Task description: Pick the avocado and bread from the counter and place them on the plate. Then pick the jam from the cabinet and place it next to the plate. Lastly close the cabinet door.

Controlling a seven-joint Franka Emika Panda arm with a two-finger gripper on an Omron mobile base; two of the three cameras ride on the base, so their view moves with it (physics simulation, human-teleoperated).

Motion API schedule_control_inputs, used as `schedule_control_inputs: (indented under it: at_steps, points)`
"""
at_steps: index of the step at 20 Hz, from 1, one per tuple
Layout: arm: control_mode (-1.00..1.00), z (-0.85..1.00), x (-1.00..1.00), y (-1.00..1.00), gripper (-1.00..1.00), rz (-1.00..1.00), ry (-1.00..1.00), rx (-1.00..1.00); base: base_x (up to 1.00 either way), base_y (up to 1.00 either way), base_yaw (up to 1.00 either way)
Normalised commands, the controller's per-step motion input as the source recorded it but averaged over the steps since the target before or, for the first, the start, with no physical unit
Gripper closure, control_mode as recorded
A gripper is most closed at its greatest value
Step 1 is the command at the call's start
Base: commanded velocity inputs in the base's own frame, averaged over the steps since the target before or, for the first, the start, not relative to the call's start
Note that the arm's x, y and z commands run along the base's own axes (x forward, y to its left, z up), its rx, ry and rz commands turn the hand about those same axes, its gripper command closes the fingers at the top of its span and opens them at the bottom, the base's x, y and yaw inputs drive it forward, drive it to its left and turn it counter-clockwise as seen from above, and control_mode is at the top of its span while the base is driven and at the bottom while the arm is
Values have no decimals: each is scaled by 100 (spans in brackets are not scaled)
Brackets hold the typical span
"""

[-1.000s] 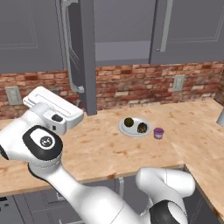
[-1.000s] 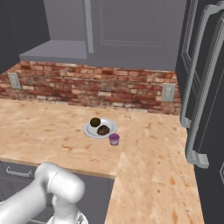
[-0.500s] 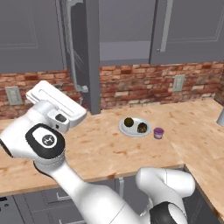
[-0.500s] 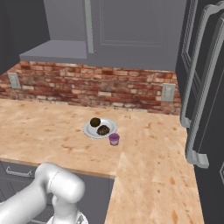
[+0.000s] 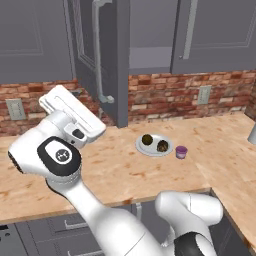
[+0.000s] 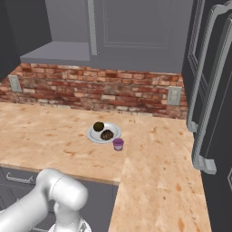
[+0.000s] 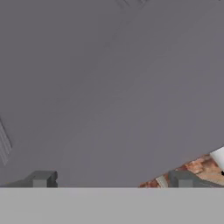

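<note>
While the two-finger gripper [image 7: 111, 179] faces the tall dark grey cabinet door [image 5: 102, 55] with jaws spread wide and empty, a glancing push could slide off the panel and leave it ajar.

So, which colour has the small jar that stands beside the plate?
The jam is pink-purple with a magenta top; the right base view shows it best, by the plate.

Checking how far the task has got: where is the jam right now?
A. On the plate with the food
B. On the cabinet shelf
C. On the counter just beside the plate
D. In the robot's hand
C: the jam stands on the counter, close by the plate rim.
</note>
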Motion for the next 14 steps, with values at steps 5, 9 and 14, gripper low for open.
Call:
schedule_control_inputs:
  at_steps: [5,9,14]
  points:
    - [-100,38,2,-33,-100,0,-3,15,0,0,0]
    - [-100,49,13,-38,-100,0,0,18,0,0,0]
    - [-100,50,39,-45,-100,0,0,22,0,0,0]
